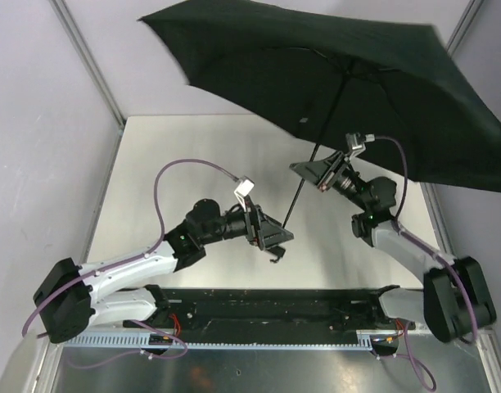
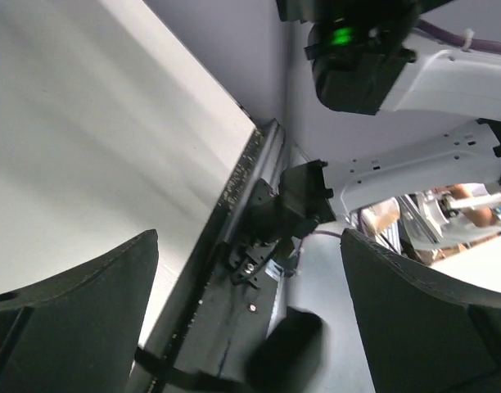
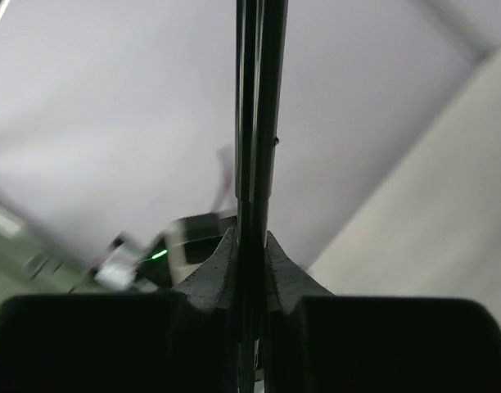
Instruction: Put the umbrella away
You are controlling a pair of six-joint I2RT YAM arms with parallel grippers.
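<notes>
Left gripper [image 1: 280, 244] stands released, fingers spread, just beside the lower end of the umbrella [image 1: 357, 90] shaft [image 3: 252, 123]. Right gripper [image 1: 311, 170] is clenched on that shaft. Beyond it, the open canopy hangs tilted above the table [image 1: 193, 155].

My table [image 1: 193, 155] is pale and flat, with a soft shine; grey walls [image 1: 46, 123] stand at its back and sides; a long black bar [image 1: 275, 299] lies along the near edge; my left arm [image 1: 119, 274] and right arm [image 1: 406, 246] sit at its ends; a pale strip [image 1: 234, 337] with little slots runs just in front.
</notes>
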